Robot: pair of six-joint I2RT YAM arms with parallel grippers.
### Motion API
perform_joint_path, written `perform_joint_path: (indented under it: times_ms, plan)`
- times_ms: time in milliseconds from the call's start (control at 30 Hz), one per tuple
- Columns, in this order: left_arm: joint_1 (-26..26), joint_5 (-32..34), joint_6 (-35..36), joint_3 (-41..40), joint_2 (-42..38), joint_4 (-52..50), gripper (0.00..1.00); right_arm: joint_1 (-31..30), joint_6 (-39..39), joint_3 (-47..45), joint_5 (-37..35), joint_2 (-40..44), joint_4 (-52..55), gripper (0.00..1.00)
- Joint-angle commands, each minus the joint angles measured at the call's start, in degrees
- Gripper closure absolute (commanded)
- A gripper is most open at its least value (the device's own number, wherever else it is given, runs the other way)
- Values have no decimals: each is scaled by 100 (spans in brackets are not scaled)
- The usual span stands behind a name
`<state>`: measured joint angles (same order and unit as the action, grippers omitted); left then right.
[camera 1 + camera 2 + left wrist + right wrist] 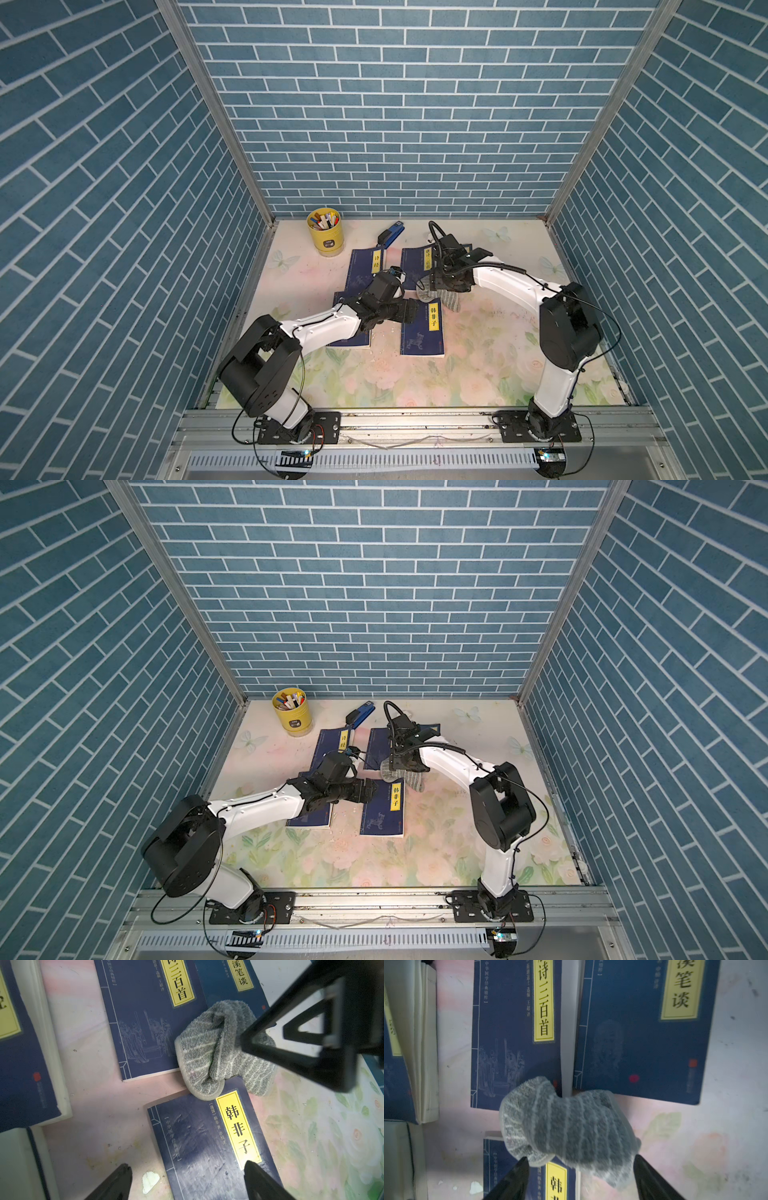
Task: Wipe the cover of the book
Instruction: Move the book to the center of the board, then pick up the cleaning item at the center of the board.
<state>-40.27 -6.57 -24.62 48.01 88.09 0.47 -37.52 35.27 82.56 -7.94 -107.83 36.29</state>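
Step in hand (top views): a judgement: the wiping pass looks finished or paused. The grey cloth (441, 298) lies on the bench (478, 374), draped over the far edge of the near book (422, 334), with the right gripper (444, 286) just above it and the left gripper (409, 311) at that book's left edge.
Bench and room (top views): floral bench top inside blue brick-patterned walls (374, 584); a yellow pen cup (292, 713) stands near the far left corner and a blue stapler (360, 713) near the far edge. Other dark blue books lie in the middle.
Left wrist view: left claw released, fingers (261, 1180) spread either side of the near book's cover (207, 1147), holding nothing. The cover shows scuffs and streaks.
Right wrist view: right claw released, fingers (512, 1180) wide apart either side of the cloth (566, 1126), not pinching it. The cloth looks blurred.
Next move (judgement): if more wiping is wanted, the right claw must close on the cloth again while the left steadies the book; otherwise both withdraw.
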Motion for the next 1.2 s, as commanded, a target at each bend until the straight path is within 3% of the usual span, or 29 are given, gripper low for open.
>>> perform_joint_path:
  times_ms: [0,767,933,1167]
  plan:
    - [87,99,98,-97,-161,-99,10,-26,52,246,11,-282,-47,21]
    - [255,-12,136,-231,-61,-29,11,-34,-54,570,-301,-1136,263,20]
    - [257,-27,122,-248,-22,14,11,-30,-64,488,-348,-1174,272,33]
    - [263,-55,115,-253,49,50,12,-19,-141,344,-348,-1079,175,70]
